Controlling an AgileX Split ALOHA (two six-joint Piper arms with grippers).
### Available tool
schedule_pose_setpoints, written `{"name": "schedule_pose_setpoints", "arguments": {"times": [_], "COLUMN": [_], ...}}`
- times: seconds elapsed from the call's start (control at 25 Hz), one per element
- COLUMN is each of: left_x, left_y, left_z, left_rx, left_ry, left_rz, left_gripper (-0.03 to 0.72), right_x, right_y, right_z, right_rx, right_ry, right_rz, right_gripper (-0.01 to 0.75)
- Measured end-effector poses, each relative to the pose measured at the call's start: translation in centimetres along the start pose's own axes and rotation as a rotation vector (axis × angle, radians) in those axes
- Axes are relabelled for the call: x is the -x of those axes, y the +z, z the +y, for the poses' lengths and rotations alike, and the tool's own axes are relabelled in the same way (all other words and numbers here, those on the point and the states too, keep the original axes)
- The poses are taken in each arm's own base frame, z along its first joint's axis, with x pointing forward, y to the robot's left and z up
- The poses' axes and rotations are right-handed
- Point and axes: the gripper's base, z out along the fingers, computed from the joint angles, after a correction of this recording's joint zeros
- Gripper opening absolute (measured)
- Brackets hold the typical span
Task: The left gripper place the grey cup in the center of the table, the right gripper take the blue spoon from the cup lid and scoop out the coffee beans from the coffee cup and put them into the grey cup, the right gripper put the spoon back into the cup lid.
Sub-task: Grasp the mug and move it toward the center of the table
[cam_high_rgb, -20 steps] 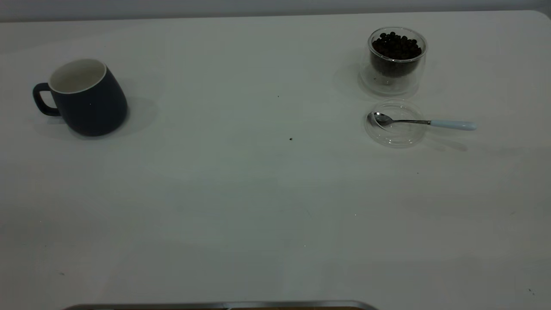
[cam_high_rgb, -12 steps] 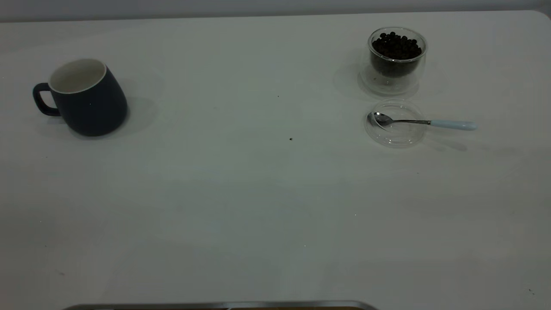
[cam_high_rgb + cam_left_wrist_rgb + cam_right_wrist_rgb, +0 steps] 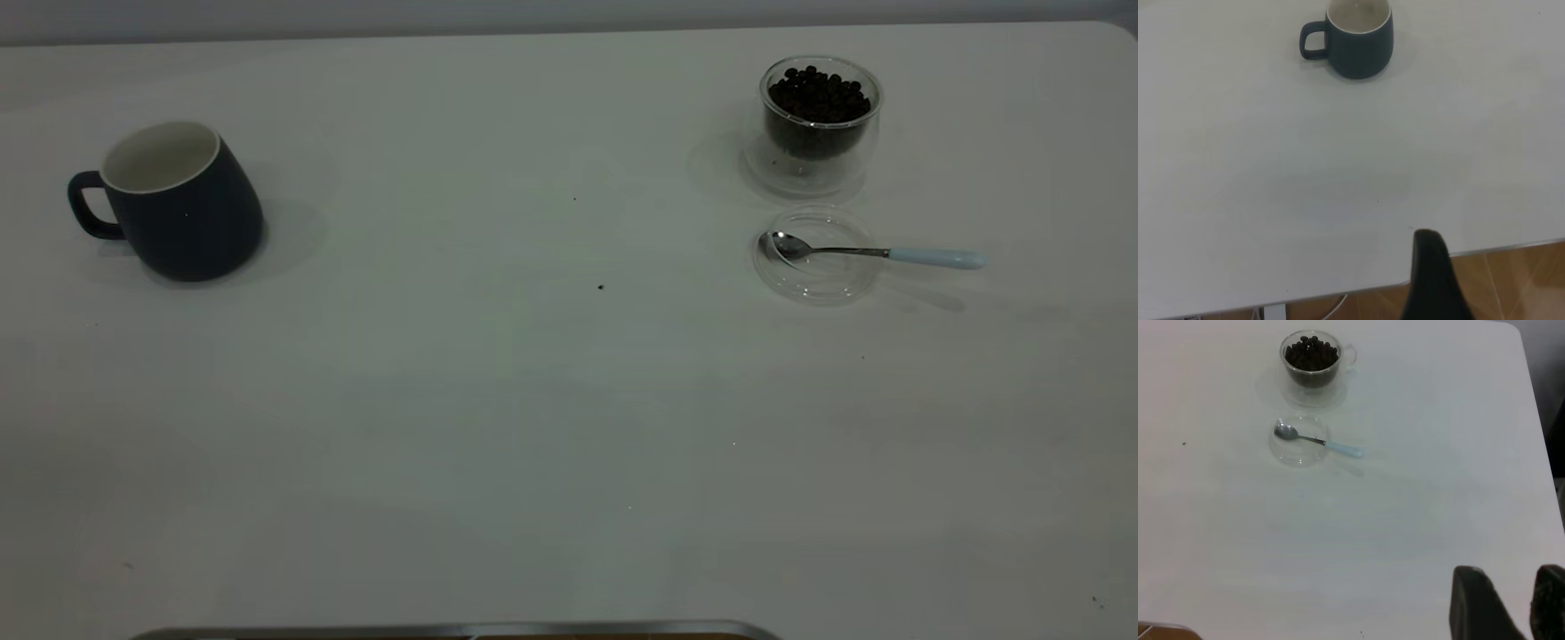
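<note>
Exterior view overlooks the table steeply; wrist views face it from afar.

Coffee cup full of coffee beans, upright on white surface. Just beside it, blue spoon: bowl in cup lid, handle over the rim. Right pincer well apart from both, fingers parted.
</note>
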Motion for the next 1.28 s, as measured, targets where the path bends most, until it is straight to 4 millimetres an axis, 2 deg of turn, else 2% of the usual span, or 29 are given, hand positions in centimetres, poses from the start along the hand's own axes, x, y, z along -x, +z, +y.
{"name": "schedule_pose_setpoints", "arguments": {"times": [0.36, 0.48, 0.64, 0.76, 0.92, 1.12, 1.28], "left_x": [0.4, 2.9, 8.3, 12.4, 17.0, 20.8, 22.3], "left_y": [0.1, -0.1, 0.7, 3.1, 7.8, 14.6, 20.7], "left_z": [-0.3, -0.3, -0.2, -0.2, 0.1, 0.6, 0.9], "left_rx": [-0.037, -0.04, -0.05, -0.071, -0.088, -0.125, -0.203], "left_ry": [-0.012, -0.011, 0.045, 0.102, 0.201, 0.375, 0.56], "left_rz": [0.025, 0.061, 0.153, 0.278, 0.4, 0.534, 0.637], "left_gripper": [0.555, 0.555, 0.555, 0.555, 0.555, 0.555, 0.555], "right_x": [0.0, 0.0, 0.0, 0.0, 0.0, 0.0, 0.0], "right_y": [0.0, 0.0, 0.0, 0.0, 0.0, 0.0, 0.0], "right_z": [0.0, 0.0, 0.0, 0.0, 0.0, 0.0, 0.0], "right_rx": [0.001, 0.001, 0.001, 0.001, 0.001, 0.002, 0.002], "right_ry": [0.0, 0.0, 0.0, 0.0, 0.0, 0.001, 0.001], "right_rz": [0.0, 0.0, -0.001, -0.001, -0.001, -0.001, -0.001], "right_gripper": [0.239, 0.239, 0.239, 0.239, 0.239, 0.239, 0.239]}}
